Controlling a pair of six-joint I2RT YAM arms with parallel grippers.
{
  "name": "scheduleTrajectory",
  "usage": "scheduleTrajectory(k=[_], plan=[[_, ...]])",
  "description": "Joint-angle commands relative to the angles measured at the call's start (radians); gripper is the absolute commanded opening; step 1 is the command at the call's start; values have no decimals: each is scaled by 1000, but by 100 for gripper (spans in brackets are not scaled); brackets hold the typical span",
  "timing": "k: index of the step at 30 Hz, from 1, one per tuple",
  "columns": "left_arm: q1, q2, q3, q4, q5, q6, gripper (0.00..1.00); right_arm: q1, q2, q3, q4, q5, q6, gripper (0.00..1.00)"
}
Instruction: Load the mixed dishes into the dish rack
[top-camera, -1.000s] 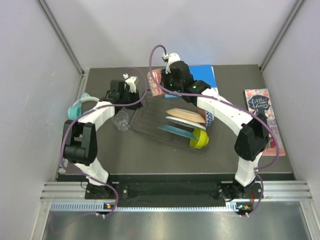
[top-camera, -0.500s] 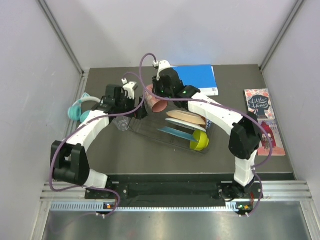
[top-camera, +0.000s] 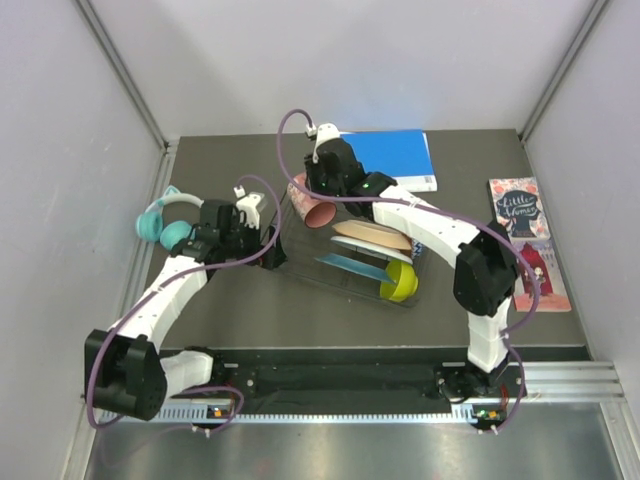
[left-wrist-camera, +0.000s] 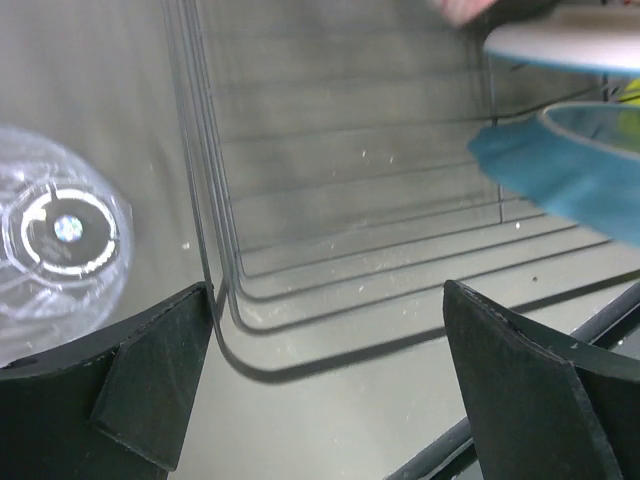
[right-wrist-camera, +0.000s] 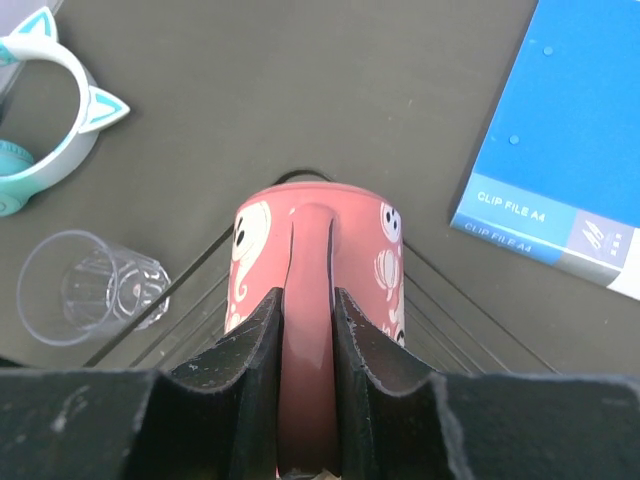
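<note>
My right gripper (right-wrist-camera: 308, 300) is shut on the handle of the pink mug (right-wrist-camera: 318, 255), held over the far left end of the dish rack (top-camera: 300, 262). In the rack stand a peach plate (top-camera: 372, 231), a white plate (top-camera: 374, 244), a teal plate (top-camera: 352, 264) and a yellow-green bowl (top-camera: 400, 280). The clear cup (left-wrist-camera: 60, 235) stands upright on the table just outside the rack's left corner (left-wrist-camera: 215, 250). My left gripper (left-wrist-camera: 327, 300) hangs open over that corner, nothing between its fingers. The teal plate's edge (left-wrist-camera: 560, 170) shows at its right.
Teal cat-ear headphones (top-camera: 165, 220) lie left of the left arm. A blue clip file (top-camera: 395, 155) lies behind the rack. A patterned book (top-camera: 525, 240) lies at the right edge. Grey walls close in both sides.
The left gripper has opened and drawn back toward the near left, down to the rack's left corner. The right gripper carried the mug left and lower, then held still.
</note>
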Motion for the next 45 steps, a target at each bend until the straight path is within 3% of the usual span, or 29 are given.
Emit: scheduleTrajectory(k=[1,17,22,31,45], plan=[[2,-46,-22,-45,30,-20,99,-17,9,104,179,45,1,0],[1,-37,-36,-11,102,-64,99,-19,6,196,245,48,-27,0],[-1,-46,-48,-2,114,-83,99,-19,62,291,227,48,-36,0],[1,-52,-24,-23,140,-107,98,-23,127,316,250,38,-42,0],[-1,-130,22,-126,218,-170,98,-2,129,192,262,32,7,0]])
